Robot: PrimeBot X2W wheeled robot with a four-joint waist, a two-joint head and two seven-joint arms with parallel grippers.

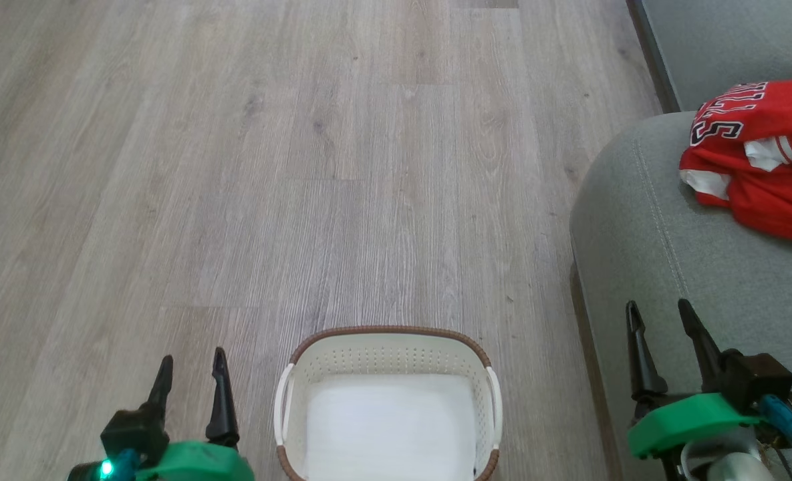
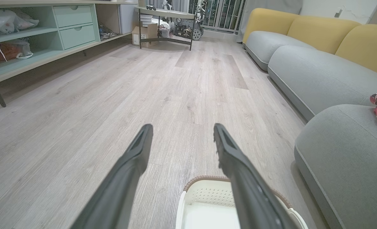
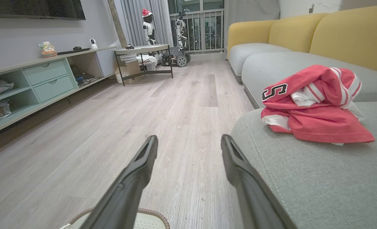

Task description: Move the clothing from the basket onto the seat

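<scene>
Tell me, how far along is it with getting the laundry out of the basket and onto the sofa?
Done, it seems: the red clothing lies bunched on the grey seat, and the basket shows a bare white bottom, though its near end is cut off. In hand: nothing; the left gripper and the right gripper are both open and empty. Left: nothing visible to move.

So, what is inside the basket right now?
Inside the basket I see a bare white floor and perforated walls, with no fabric. Its near end is cut off by the picture edge. The red clothing lies heaped on the seat.
</scene>
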